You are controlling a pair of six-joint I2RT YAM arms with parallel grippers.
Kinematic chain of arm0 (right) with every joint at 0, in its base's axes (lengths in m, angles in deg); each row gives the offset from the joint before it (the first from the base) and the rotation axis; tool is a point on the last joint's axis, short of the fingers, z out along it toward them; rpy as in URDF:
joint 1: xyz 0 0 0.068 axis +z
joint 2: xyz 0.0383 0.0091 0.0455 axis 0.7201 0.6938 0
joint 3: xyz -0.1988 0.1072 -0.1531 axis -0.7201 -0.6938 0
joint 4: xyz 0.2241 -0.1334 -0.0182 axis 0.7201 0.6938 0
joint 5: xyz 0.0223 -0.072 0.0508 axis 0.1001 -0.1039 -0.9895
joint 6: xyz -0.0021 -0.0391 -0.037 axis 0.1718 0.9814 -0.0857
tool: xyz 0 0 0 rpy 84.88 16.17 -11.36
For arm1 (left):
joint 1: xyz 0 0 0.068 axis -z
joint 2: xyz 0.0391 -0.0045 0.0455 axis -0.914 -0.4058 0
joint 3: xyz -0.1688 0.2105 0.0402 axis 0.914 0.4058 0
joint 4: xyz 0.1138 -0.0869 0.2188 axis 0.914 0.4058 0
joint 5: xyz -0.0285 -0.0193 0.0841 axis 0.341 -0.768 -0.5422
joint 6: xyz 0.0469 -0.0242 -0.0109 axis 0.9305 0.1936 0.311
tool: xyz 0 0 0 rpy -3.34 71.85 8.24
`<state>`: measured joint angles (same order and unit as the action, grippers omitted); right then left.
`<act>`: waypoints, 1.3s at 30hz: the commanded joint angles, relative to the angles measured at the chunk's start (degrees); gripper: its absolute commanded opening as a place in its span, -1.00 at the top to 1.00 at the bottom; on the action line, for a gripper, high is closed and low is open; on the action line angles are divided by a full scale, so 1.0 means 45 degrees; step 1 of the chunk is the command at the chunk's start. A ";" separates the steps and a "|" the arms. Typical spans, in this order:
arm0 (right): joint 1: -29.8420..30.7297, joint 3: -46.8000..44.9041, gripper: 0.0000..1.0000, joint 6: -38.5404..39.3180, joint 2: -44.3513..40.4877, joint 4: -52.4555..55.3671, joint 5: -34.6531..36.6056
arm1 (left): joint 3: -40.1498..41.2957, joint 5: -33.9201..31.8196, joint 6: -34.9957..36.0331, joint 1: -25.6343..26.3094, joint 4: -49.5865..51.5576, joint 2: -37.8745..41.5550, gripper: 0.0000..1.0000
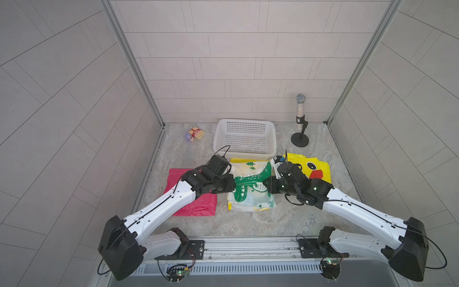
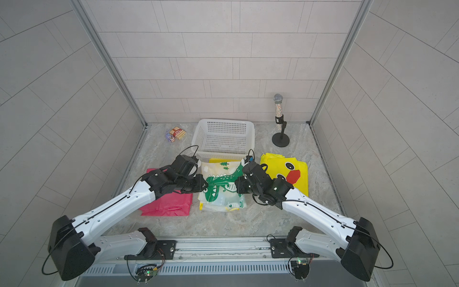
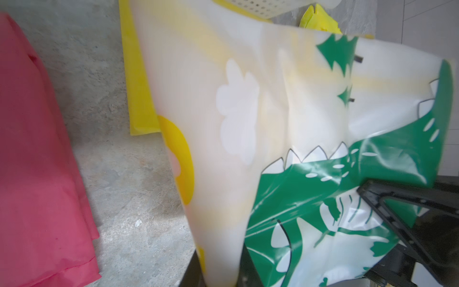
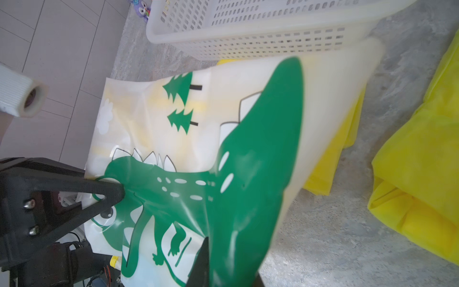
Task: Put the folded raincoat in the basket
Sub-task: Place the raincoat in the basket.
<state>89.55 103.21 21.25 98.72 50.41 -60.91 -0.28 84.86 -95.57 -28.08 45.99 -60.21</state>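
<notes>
Left gripper (image 1: 233,185), right gripper (image 1: 264,184) both pinching opposite side edges of dinosaur raincoat (image 1: 248,180). Looks light, limp, slick; expect middle sag, slip.

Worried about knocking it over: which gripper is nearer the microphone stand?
Right. The right gripper grips the dinosaur raincoat on the side toward the microphone stand; the left gripper grips its opposite edge, farther off.

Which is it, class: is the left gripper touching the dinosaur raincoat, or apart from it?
Touching. The right wrist view shows the left gripper pinching the dinosaur raincoat, the plastic creasing toward its tip.
</notes>
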 commanded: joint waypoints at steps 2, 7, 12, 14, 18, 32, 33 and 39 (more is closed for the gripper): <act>-0.0512 0.0633 1.00 0.0584 0.0468 -0.0398 -0.1271 | -0.1191 0.0340 0.1065 -0.0287 0.0102 -0.0700 1.00; -0.1038 0.1350 1.00 0.0764 0.1257 -0.0513 -0.1792 | -0.2347 0.0150 0.1718 -0.0520 0.0560 -0.1521 1.00; -0.1652 0.2326 1.00 0.1073 0.2187 -0.0589 -0.2301 | -0.3351 0.0563 0.2200 -0.1086 0.0610 -0.2374 1.00; -0.1946 0.2703 1.00 0.1101 0.2602 -0.0594 -0.2479 | -0.3865 0.0692 0.2360 -0.1290 0.0768 -0.2779 1.00; -0.2421 0.3661 1.00 0.1312 0.3638 -0.0650 -0.3022 | -0.4789 0.0960 0.2482 -0.1743 0.0696 -0.3553 1.00; -0.4092 0.7476 1.00 0.1755 0.7188 -0.0653 -0.4665 | -0.9037 0.1764 0.3298 -0.3604 0.1409 -0.6649 1.00; -0.4202 0.7762 1.00 0.1781 0.7458 -0.0653 -0.4731 | -0.9520 0.1763 0.3365 -0.3648 0.1568 -0.6996 1.00; -0.4803 0.9312 1.00 0.1770 0.9076 -0.0633 -0.5179 | -1.2018 0.1974 0.3333 -0.3905 0.1918 -0.9011 1.00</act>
<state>67.63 141.74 28.40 136.73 47.88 -78.55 -48.58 89.73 -81.08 -45.89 57.02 -97.34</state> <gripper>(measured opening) 0.154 0.177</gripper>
